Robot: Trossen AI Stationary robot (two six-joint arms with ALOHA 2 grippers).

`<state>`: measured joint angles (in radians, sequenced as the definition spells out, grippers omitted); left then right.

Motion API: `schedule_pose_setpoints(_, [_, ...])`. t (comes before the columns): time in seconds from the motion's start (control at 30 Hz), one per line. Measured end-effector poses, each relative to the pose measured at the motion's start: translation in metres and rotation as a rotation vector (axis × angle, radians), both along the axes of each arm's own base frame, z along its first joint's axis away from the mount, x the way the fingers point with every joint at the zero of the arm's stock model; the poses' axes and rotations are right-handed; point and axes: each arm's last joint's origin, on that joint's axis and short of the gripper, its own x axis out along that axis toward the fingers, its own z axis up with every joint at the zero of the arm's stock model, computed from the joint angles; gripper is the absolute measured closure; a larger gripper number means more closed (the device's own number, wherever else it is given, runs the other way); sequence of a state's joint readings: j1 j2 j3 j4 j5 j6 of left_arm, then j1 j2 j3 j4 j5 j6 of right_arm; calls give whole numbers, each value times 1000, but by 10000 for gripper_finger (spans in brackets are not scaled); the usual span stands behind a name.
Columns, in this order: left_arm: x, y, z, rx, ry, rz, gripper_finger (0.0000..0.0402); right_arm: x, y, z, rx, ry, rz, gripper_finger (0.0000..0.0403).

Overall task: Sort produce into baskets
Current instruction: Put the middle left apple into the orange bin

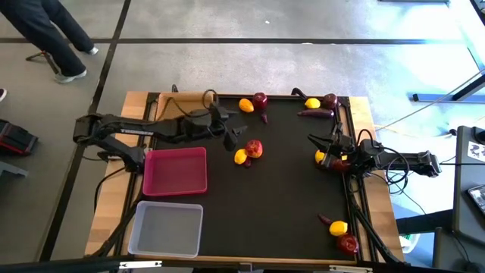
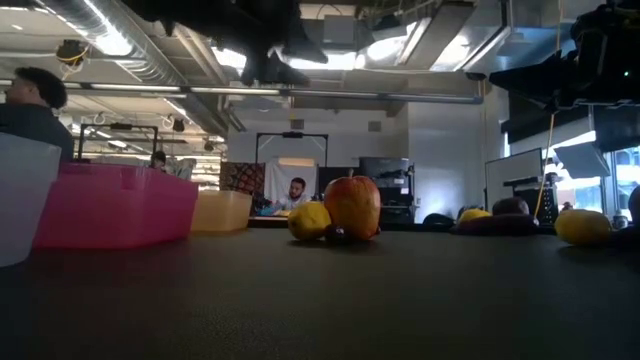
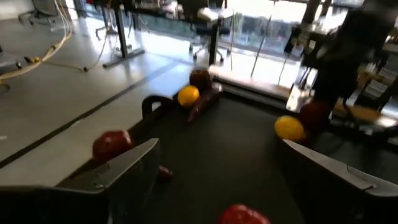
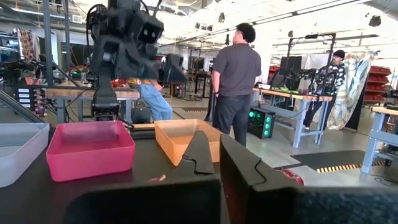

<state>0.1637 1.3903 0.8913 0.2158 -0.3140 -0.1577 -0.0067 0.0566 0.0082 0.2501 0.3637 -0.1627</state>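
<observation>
Three trays: I see the pink tray [image 1: 175,171] on the desk [image 1: 288,189]; the greyish-white tray [image 1: 166,228] lies just beside it, toward the desk's front edge; the tan tray [image 4: 180,138] shows past it in the right wrist view, under the left arm in the high view.
Left tool [image 1: 236,136]: I read it as open, fingers spread, holding nothing, hanging above the desk just beyond the pink tray's far right corner.
Centre produce: an apple [image 1: 255,149] touching a lemon [image 1: 241,157], right of the pink tray, near the left tool.
Far edge: a lemon [image 1: 246,105] and apple [image 1: 260,99]; further right a lemon [image 1: 311,103], apple [image 1: 329,99] and purple root [image 1: 316,113].
Right tool [image 1: 330,152]: closed, well right of the pink tray, beside a lemon [image 1: 320,157]; I cannot tell if it touches it.
Front right corner: a lemon [image 1: 338,227] and apple [image 1: 347,243].
</observation>
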Motion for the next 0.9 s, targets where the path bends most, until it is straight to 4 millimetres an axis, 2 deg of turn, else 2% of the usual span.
schedule_pose_setpoints(0.17, [21,-2,-10,-20,51,-48,78,0,0,-1,0,16,1,402])
schedule_pose_setpoints(0.43, [52,-6,-22,-62,242,-100,78,0,0,-2,0,23,1,402])
schedule_pose_setpoints(0.67, [65,-7,-42,-122,314,-203,78,0,0,-2,0,22,0,402])
schedule_pose_setpoints(0.9, [72,-6,-65,-95,390,-231,78,0,0,-2,0,22,0,402])
